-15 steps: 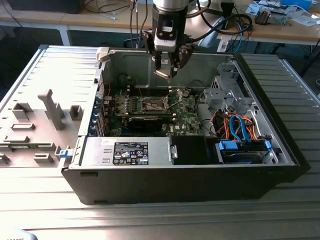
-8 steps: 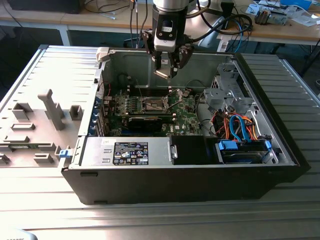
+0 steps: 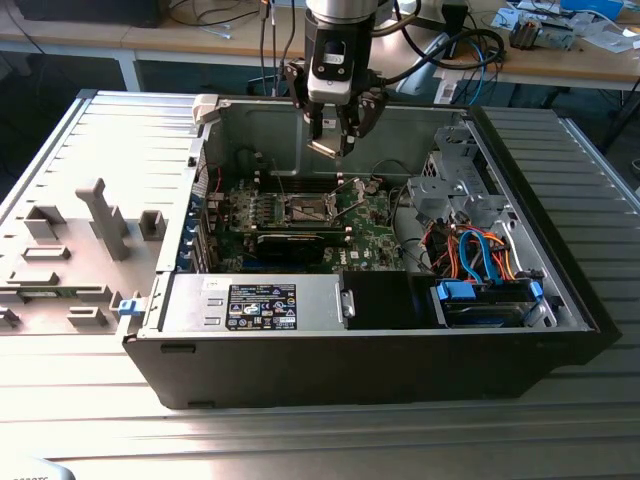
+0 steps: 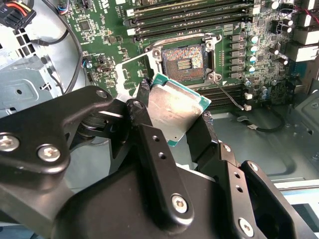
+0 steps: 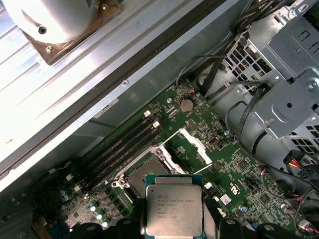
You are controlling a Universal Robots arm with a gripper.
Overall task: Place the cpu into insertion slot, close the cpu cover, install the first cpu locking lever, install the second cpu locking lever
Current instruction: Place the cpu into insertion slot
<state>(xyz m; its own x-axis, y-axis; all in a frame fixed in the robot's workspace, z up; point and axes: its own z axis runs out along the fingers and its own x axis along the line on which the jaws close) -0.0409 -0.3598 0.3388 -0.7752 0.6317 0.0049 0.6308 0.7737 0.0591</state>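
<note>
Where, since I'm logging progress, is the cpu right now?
In the second wrist view the cpu is gripped in the hand, held above the motherboard near the open insertion slot.

Print on the cpu [image 5: 173, 209] and black label [image 3: 262, 305] — only the cpu's is partly legible.

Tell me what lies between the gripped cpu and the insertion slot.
Nothing: in the exterior view the stretch from the cpu, held in the gripper, down to the insertion slot is bare air.
</note>
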